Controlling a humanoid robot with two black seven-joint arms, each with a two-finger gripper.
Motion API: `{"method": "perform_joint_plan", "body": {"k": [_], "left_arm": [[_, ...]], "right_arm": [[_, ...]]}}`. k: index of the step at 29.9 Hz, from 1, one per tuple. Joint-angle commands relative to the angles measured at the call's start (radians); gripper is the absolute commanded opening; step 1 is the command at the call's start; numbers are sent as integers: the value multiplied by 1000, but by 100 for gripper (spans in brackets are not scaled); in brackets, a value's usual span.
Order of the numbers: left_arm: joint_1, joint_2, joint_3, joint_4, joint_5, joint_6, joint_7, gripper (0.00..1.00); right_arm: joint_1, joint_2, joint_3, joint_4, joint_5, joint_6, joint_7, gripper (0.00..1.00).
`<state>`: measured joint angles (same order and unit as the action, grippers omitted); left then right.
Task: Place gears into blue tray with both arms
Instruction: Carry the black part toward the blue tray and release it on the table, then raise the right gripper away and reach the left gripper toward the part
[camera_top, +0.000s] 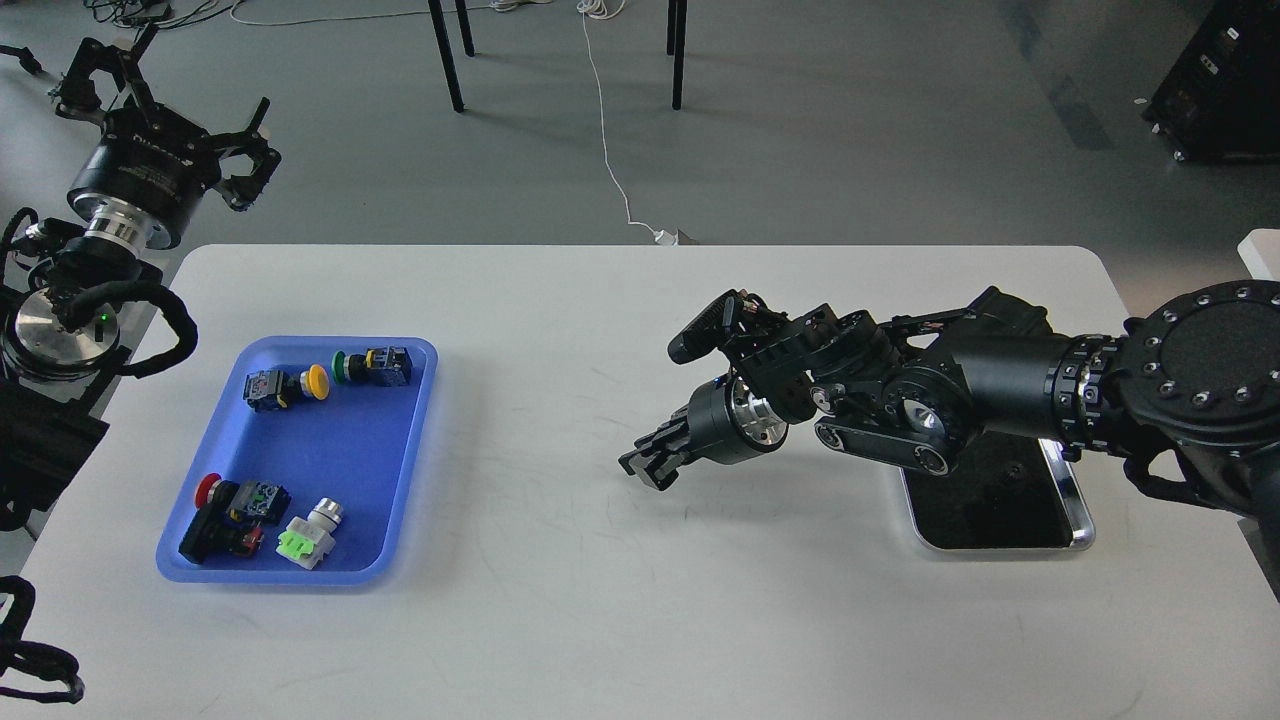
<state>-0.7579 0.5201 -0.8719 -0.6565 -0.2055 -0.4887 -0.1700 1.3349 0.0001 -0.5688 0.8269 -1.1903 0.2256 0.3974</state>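
Observation:
The blue tray (345, 450) lies at the table's left and holds several colour-capped push-button switches. I can make out no gears in it. A faint tiny dark round spot (1014, 470) on the steel tray's dark inside may be a gear. My right gripper (645, 465) hangs low over the table's middle, pointing left toward the blue tray and well short of it. Its fingers are pressed together, and whether anything sits between them is hidden. My left gripper (165, 100) is raised beyond the table's far left corner, clear of the blue tray, with its fingers spread open and empty.
The shiny steel tray (1075, 500) lies at the right, its far part covered by my right arm. Bare white table lies between the two trays. Chair legs and cables are on the floor behind the table.

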Motion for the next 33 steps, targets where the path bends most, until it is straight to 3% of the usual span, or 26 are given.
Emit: {"method": "perform_joint_plan", "body": {"k": [1, 6, 10, 18, 23, 27, 33], "left_arm": [[0, 0, -1, 0, 0, 0, 0, 98], [0, 3, 7, 0, 1, 0, 1, 98], [0, 15, 18, -2, 3, 0, 7, 98], [-31, 37, 16, -6, 228, 0, 3, 98], [-43, 21, 21, -28, 403, 0, 3, 98], [-43, 31, 77, -197, 610, 0, 3, 98], [-43, 34, 103, -409, 866, 0, 9, 98]], "right_arm": [[0, 0, 0, 1, 1, 0, 0, 57], [1, 0, 26, 1, 8, -3, 0, 70], [16, -23, 191, 0, 118, -2, -6, 95], [0, -308, 487, 4, 282, 6, -6, 97], [-137, -449, 736, 11, 386, 8, -5, 97], [-241, -544, 903, 8, 542, 12, -8, 97], [-344, -638, 984, 6, 828, 15, -3, 97]]}}
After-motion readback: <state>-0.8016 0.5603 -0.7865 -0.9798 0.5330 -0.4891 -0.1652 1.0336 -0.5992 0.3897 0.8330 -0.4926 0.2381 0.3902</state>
